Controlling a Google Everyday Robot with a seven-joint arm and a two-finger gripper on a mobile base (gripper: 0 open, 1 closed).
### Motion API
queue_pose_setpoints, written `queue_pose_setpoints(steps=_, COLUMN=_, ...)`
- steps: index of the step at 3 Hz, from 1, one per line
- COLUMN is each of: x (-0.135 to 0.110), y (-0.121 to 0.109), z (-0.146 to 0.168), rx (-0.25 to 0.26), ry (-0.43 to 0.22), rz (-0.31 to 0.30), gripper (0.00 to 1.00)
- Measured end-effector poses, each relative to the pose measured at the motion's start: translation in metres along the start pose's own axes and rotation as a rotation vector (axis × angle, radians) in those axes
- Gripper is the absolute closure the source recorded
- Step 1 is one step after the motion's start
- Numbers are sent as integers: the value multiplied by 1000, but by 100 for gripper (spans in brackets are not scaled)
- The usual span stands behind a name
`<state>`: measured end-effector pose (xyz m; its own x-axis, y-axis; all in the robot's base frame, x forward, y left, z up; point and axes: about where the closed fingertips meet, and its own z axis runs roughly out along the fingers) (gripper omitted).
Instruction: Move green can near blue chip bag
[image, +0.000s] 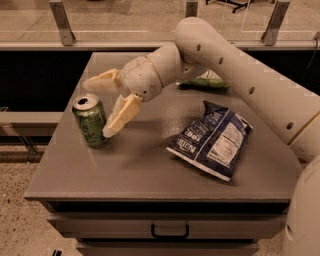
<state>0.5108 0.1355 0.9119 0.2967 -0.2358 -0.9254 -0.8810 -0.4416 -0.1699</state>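
Gripper (96, 110), fingers spread wide, straddles the upright green can (88, 124), which stands at 9 o'clock from the blue chip bag (212, 140). An off-centre closure could tip the can.

Tool (98, 108) beside can (89, 126), bag (212, 140) rightward

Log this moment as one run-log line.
claw: open, at green can | green can: upright, not lifted | blue chip bag: lying flat, apart from can | phase: pre-grasp

End effector (95, 109) spread wide at green can (89, 126).
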Motion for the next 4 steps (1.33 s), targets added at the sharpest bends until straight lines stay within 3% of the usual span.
queue_pose_setpoints(steps=2, x=3, y=7, z=18, rx=-81, ry=0, rz=51, gripper=64)
queue_pose_setpoints(steps=3, x=5, y=5, z=22, rx=-98, ry=12, rz=75, gripper=87)
queue_pose_setpoints(steps=4, x=8, y=-8, z=5, rx=-58, ry=26, rz=89, gripper=100)
